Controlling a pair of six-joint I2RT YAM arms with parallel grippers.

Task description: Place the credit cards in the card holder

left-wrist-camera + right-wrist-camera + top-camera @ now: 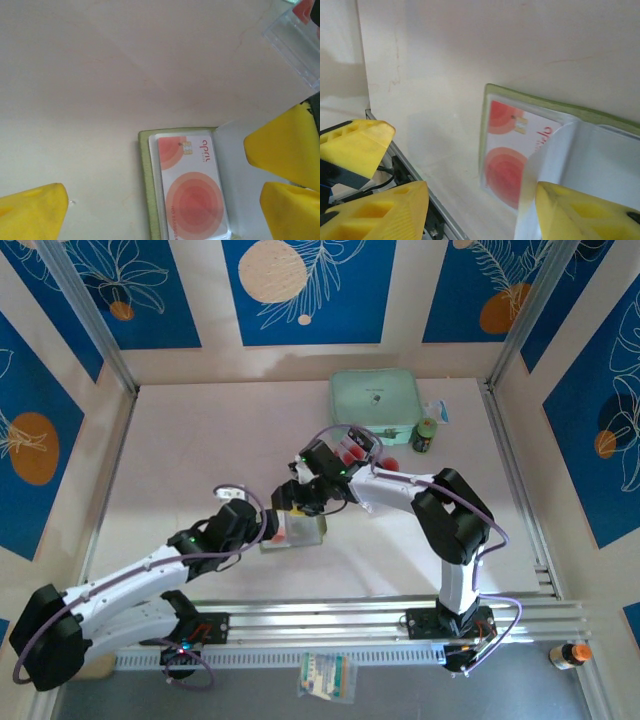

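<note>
Left end effector and right end effector both gape, seemingly gripping nothing, at the card holder.

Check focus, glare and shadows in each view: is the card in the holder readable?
Top external view: soft, even light, faint shadows beside the arms, card holder small and indistinct. Left wrist view: credit card fairly sharp but washed out; left gripper's fingers blurred by closeness. Right wrist view: card slightly soft, pale sheen on the clear sleeve, right gripper's fingers out of focus.

light: bright, diffuse | shadows: soft, faint | wrist views: overexposed, washed-out, foreground blurred
</note>
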